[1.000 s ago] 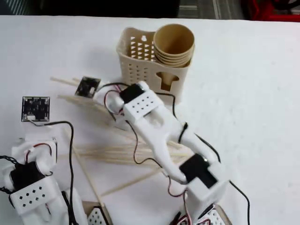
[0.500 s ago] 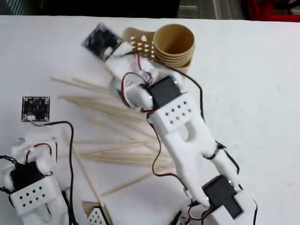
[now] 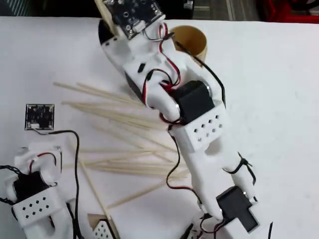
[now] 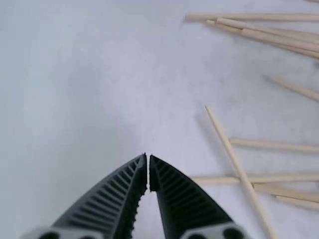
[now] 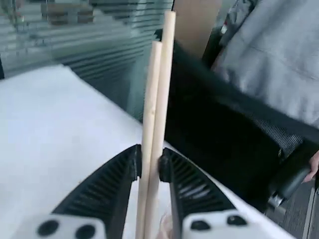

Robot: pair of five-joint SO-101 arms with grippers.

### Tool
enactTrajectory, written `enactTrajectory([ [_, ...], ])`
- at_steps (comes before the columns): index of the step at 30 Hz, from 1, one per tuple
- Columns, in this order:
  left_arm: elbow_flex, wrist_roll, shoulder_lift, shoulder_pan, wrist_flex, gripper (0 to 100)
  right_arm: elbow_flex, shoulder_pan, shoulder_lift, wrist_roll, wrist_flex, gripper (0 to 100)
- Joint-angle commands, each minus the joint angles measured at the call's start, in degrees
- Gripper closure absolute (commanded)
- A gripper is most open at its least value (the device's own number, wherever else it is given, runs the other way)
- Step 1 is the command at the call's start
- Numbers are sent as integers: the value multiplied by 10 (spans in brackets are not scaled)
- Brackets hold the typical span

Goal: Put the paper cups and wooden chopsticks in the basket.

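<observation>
At the left, the left arm's tool (image 4: 148, 162) hangs low over the bare bench (image 3: 279, 99) with its jaws pressed together on nothing, just beside the nearest sticks. Across the middle, the loose chopsticks (image 3: 114, 117) lie flat in a scattered fan. Most have their long axes running across the bench from side to side, and a couple near the left arm's base cut diagonally toward the near edge. That heap looks like the bulk of the work left to do. Further right, the right arm (image 3: 194, 119) reaches up and away over the far side. Its tool (image 5: 149, 162) is clamped narrowly on a pair of chopsticks (image 5: 158, 89), which run in line with the fingers and stick out well past the tips toward the room beyond the bench. Rightmost, the paper cups (image 3: 192, 39) stand nested in one stack, mouth up. The arm covers their base, so I cannot tell whether they sit in the basket. This pair seems to be on its way there.
</observation>
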Motion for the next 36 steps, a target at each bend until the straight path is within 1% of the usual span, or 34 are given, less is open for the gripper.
enactTrajectory([
  [1,-5,0,-11,-2,-11,970,-25,34,21,-5,-84,981],
  [5,-5,0,-11,-2,-11,970,-25,68,64,-5,-169,981],
  [9,-5,0,-11,-2,-11,970,-25,84,107,-5,-225,981],
  [14,-5,0,-11,-2,-11,970,-25,99,164,-7,-233,978],
  [15,-5,0,-11,-2,-11,970,-25,102,175,-17,-233,977],
  [17,-5,0,-11,-2,-11,970,-25,110,194,-63,-229,966],
  [19,-5,0,-11,-2,-11,970,-30,116,204,-94,-207,917],
  [21,-4,0,-11,-2,-11,970,-30,116,198,-97,-187,875],
  [22,-4,0,-11,-2,-11,970,-30,115,192,-97,-175,868],
  [25,-4,0,-11,-2,-11,970,-30,113,168,-98,-154,890],
  [30,-4,0,-11,-2,-11,970,-25,113,116,-98,-96,967],
  [32,-4,0,-11,-2,-11,970,-25,113,92,-98,-49,981],
  [36,-7,-2,-11,-1,-11,970,-25,110,38,-98,78,981],
])
